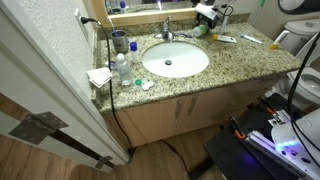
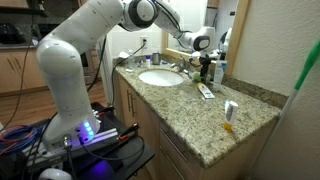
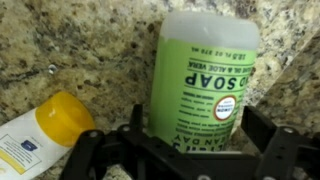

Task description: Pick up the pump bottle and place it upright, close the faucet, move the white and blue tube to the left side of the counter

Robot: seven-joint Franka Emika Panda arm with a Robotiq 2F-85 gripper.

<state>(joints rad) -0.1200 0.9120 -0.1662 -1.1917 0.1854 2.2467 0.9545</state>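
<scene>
The pump bottle (image 3: 205,80) is light green with a soap label and lies on its side on the speckled counter (image 1: 235,62) behind the sink, also visible in an exterior view (image 1: 201,30). My gripper (image 3: 200,135) is open and straddles the bottle, one finger on each side of it; in both exterior views it hangs low over the bottle (image 1: 207,14) (image 2: 205,50). The chrome faucet (image 1: 167,32) stands behind the basin. The white and blue tube (image 2: 206,92) lies flat on the counter beside the sink (image 1: 226,39).
A white tube with a yellow cap (image 3: 50,125) lies close beside the green bottle. A short white-and-orange tube (image 2: 230,112) stands further along the counter. A clear water bottle (image 1: 122,68), a cup (image 1: 120,42) and a white cloth (image 1: 100,76) sit beyond the oval basin (image 1: 175,60).
</scene>
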